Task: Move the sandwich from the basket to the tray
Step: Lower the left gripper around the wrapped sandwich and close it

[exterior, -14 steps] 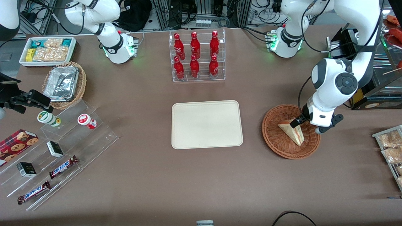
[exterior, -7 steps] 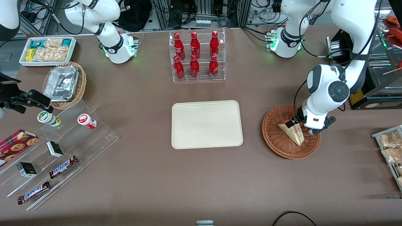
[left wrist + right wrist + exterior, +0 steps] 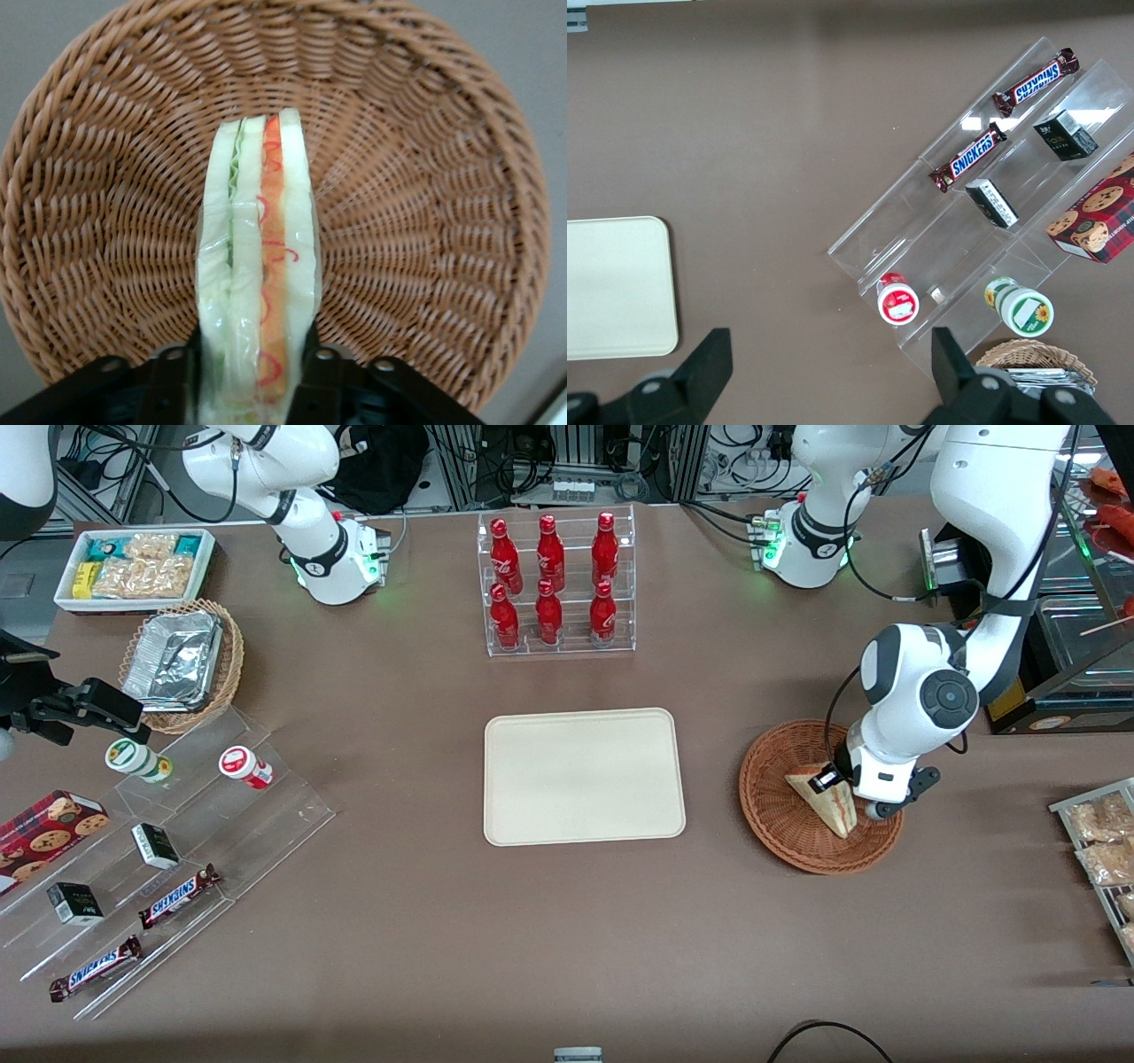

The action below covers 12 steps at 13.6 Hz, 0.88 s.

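Over at the working arm's end of the surface, the gripper (image 3: 831,781) has dropped lower into the basket (image 3: 780,828) over the last second: a second ago the wrist sat higher and farther out toward that end, half a second ago it was partway down, and now it's tucked right in over the sandwich (image 3: 831,808), which itself hasn't budged and is still lying on the weave, pointing toward the front camera. So I'd say the reach is basically done and we're at the grab step, nothing lifted yet. In the wrist view the sandwich (image 3: 257,292) stands on edge with its orange and green filling stripes facing the camera, and the jaws sit one on each side of it, pressed right up against the bread, so they're narrowed to about the wedge's thickness. Looks to me like they've got hold of it, or are as good as there, but I can't see any squish to prove how firm it is. Meanwhile the tray (image 3: 585,825) is sitting bare in the middle of the surface, well apart from the basket, so the whole carry-over part is still to come.
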{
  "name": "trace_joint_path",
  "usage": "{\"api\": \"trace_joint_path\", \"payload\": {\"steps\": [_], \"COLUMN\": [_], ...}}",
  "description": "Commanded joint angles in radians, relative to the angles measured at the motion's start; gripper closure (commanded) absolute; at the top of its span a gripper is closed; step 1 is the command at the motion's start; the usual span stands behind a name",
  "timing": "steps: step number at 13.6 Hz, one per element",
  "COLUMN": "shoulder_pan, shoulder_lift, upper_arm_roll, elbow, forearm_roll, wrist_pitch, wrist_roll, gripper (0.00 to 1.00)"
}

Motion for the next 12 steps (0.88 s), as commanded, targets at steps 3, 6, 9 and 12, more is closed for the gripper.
{"api": "trace_joint_path", "payload": {"steps": [3,6,9,12], "shoulder_pan": [-0.006,-0.044,-0.123,-0.245], "shoulder_lift": [-0.059,-0.056,-0.027,0.004], "upper_arm_roll": [-0.006,-0.006,-0.006,-0.006], "elbow": [0.084,0.285,0.486,0.537], "forearm_roll": [0.015,0.017,0.017,0.014], "wrist_pitch": [-0.119,-0.404,-0.611,-0.641], "wrist_roll": [-0.019,-0.025,-0.023,-0.026], "gripper": [0.91,0.91,0.91,0.91]}}
